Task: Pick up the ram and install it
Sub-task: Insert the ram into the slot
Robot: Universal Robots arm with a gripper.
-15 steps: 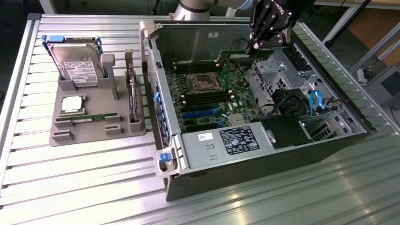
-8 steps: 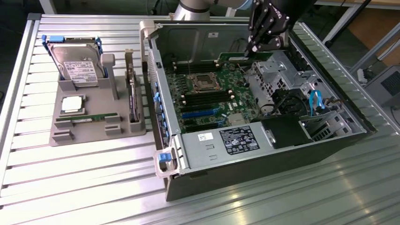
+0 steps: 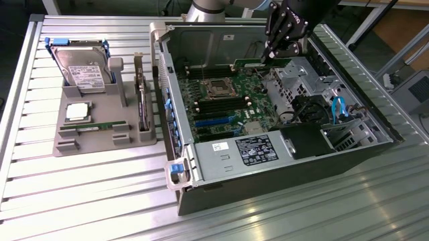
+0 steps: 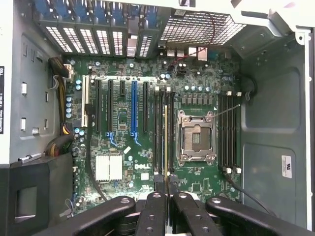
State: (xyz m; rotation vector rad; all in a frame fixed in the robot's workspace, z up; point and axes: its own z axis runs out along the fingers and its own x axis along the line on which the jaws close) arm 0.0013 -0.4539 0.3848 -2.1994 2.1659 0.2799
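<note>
Pincer [image 4: 167, 199] tight on the ram [image 4: 166, 140], edge-on over the memory slots [image 4: 158, 132].

Items shown: one computer case [image 3: 282, 186], one motherboard [image 3: 231, 113], one processor socket [image 3: 219, 89], two green sticks, namely the ram [image 3: 262, 63] and a second stick [image 3: 92, 126], one hard drive [image 3: 84, 70], one processor chip [image 3: 78, 111], one expansion card [image 3: 140, 98], one gripper [image 3: 266, 56].

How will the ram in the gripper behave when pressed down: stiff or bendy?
Probably stiff: the ram juts from both sides of the gripper without sagging. Likely light, since a narrow pinch holds it. Its edge looks thin in the wrist view, so it may tip sideways if pushed off-line.
</note>
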